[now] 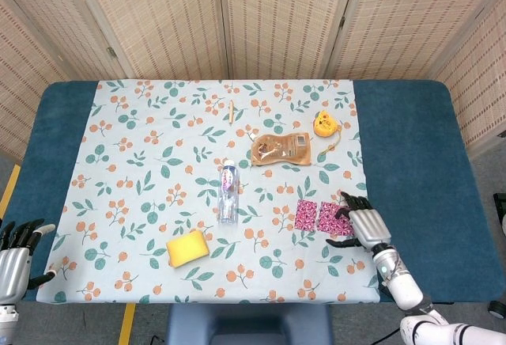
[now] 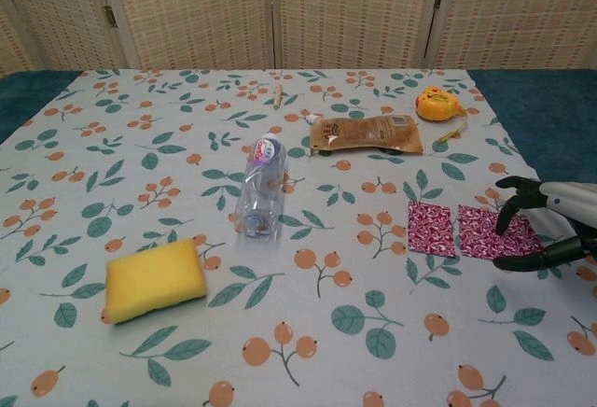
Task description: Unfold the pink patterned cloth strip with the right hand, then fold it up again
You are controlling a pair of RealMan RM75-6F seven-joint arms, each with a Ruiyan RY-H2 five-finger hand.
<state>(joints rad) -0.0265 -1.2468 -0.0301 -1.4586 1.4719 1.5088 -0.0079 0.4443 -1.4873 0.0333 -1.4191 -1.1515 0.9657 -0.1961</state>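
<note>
Head view. The pink patterned cloth strip [image 1: 318,216] lies flat on the floral tablecloth [image 1: 142,163], right of centre in the lower half of the frame, and shows as two pink panels side by side with a pale line between them. The right hand [image 1: 364,225] sits at the strip's right end, its dark fingertips [image 1: 345,200] over or just at the edge of the right panel; whether they pinch the fabric cannot be told from here. The left hand [image 1: 14,262] is at the lower left corner, off the table edge, fingers apart and holding nothing. A clear bottle [image 1: 228,191] lies on its side near the centre, a yellow sponge [image 1: 187,248] below and left of it, a brown pouch [image 1: 281,149] above and right, a yellow tape measure [image 1: 323,124] further right, and a pencil [image 1: 231,111] in the upper middle.

Chest view. The strip [image 2: 466,231] lies at mid-right, two panels flat. The right hand [image 2: 550,228] enters from the right edge, fingers curved down over the far panel's right end, thumb below it; contact with the cloth is unclear. The bottle [image 2: 258,188] is at centre, the sponge [image 2: 154,279] lower left, the pouch [image 2: 365,133] and tape measure [image 2: 435,104] upper right.
</note>
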